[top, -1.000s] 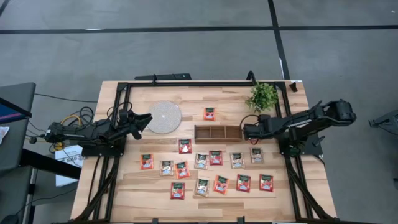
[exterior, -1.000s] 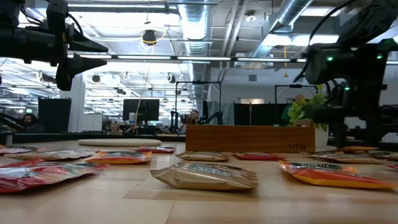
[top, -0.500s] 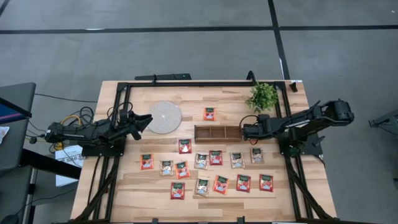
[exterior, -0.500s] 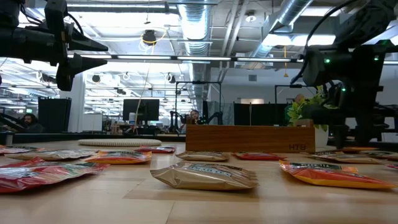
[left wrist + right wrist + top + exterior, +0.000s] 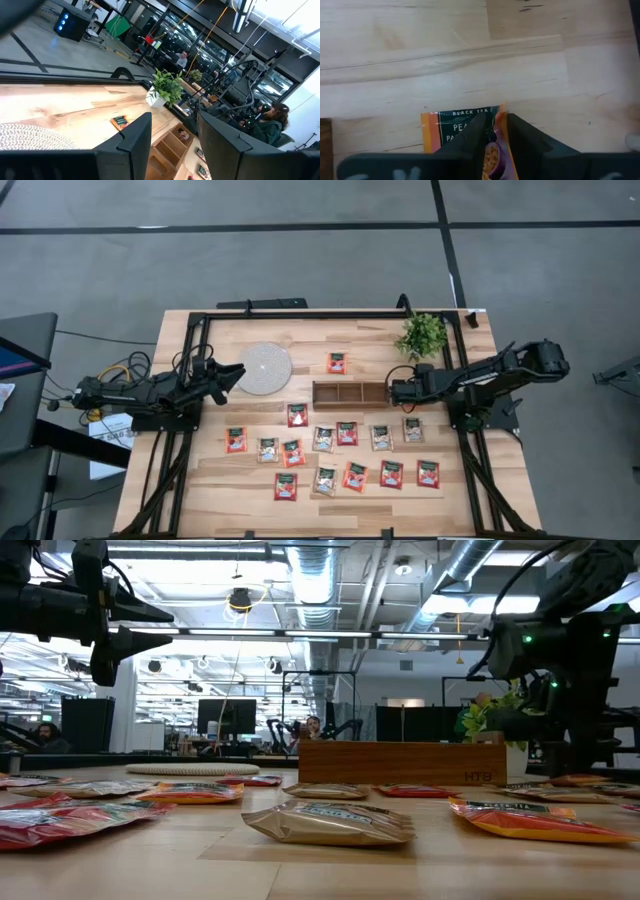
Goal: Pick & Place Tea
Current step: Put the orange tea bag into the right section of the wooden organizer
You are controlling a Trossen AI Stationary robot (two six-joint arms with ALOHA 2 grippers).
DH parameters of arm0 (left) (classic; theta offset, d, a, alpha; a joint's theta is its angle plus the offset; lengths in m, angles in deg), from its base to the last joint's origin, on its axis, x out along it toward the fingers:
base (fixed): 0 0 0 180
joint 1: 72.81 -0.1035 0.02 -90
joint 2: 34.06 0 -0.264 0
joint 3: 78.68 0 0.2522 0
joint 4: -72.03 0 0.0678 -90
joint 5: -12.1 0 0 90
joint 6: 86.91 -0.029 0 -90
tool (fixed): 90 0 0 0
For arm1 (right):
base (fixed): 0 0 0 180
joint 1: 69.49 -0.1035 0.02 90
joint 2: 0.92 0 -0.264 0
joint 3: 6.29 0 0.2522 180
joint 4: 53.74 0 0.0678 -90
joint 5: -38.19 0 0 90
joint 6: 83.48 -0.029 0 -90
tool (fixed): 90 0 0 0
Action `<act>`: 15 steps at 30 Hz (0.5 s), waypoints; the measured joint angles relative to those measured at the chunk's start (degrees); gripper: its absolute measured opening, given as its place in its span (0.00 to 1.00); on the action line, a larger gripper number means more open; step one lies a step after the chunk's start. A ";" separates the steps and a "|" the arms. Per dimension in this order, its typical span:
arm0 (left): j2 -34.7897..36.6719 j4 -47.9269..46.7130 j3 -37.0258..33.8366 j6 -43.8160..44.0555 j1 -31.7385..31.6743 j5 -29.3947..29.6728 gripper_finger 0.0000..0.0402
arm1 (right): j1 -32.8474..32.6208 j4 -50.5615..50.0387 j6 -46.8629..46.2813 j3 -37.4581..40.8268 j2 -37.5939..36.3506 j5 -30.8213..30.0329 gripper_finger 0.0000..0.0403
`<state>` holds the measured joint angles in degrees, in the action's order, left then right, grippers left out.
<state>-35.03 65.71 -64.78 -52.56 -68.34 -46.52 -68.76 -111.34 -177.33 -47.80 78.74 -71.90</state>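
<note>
From the high view, small flat square tea sachets (image 5: 347,432), some red-orange and some pale grey-green, lay scattered over the pale wooden table (image 5: 300,330) below the brown three-compartment wooden tray (image 5: 350,384). One more sachet lay apart, above the tray. No sachet showed plainly in the compartments. The right gripper (image 5: 395,390) was down at the table just past the tray's right end. The left gripper (image 5: 232,375) waited beside the round grey-white disc (image 5: 264,366).

From the low view, the sachets looked puffy and crinkled, like the pale grey-green sachet (image 5: 328,822) in front. I judged them light, soft and slippery, best pinched at a raised edge or fold. The tray's wall hid its inside.

In the left wrist view, the left gripper's fingers (image 5: 134,142) stood apart with nothing between them. A small reddish thing seemed to lie in the tray's far compartment, too small to be sure.

In the right wrist view, the right gripper's two fingers were closing around a raised ridge of a red-orange sachet with a dark top band (image 5: 450,132), which lay on bare wood.
</note>
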 joint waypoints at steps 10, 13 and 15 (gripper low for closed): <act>0.00 0.00 0.00 0.00 0.00 0.02 0.38 | -0.41 -4.97 2.98 -2.97 0.39 2.41 0.09; -0.01 0.00 0.00 -0.01 0.01 0.02 0.38 | -1.03 -5.21 3.02 -3.08 0.37 2.52 0.03; 0.00 0.00 0.00 -0.02 0.00 0.02 0.38 | -1.74 -5.31 2.96 -3.10 0.37 2.37 0.01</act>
<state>-35.03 65.71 -64.78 -52.58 -68.34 -46.50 -70.50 -116.64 -174.37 -50.90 79.11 -69.53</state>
